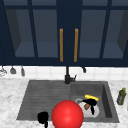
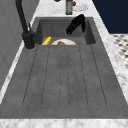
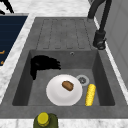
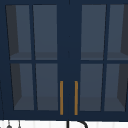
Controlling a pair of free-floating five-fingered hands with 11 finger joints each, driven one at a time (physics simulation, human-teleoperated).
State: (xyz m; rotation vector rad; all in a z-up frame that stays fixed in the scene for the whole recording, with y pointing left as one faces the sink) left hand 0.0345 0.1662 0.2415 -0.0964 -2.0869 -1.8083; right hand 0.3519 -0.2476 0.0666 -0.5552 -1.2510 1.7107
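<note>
Right hand [image 1: 90,103] hangs over the sink basin [image 3: 101,75], above the near part of the white plate [image 3: 64,90]. From my right side view it [image 3: 43,63] hovers above the basin, toward its front side, fingers stretched out straight and loosely apart toward the plate, holding nothing; I can't tell whether the fingertips touch the plate's rim. Left side view shows the same hand [image 2: 76,23] tilted, fingers pointing down into the basin.

Plate lies flat on the basin floor. On it, near the middle, a small brown lump of food [image 3: 67,85]. Just beside the plate, on the wall side, a yellow corn cob [image 3: 90,94] lies on the basin floor, close to the drain [image 3: 82,80].

Left hand [image 1: 43,117] hangs at the front edge of the draining board [image 2: 65,75], well apart from the plate; I cannot tell how its fingers stand.

I note a red ball [image 1: 67,115] low in the front view, partly covering the plate. Black faucet [image 1: 67,75] stands at the back between board and basin. An olive bottle with a yellow cap [image 1: 121,96] stands on the marble counter [image 1: 10,97] right of the sink. Above, a navy glass-door cabinet [image 4: 67,50] with two gold handles [image 4: 61,97].
</note>
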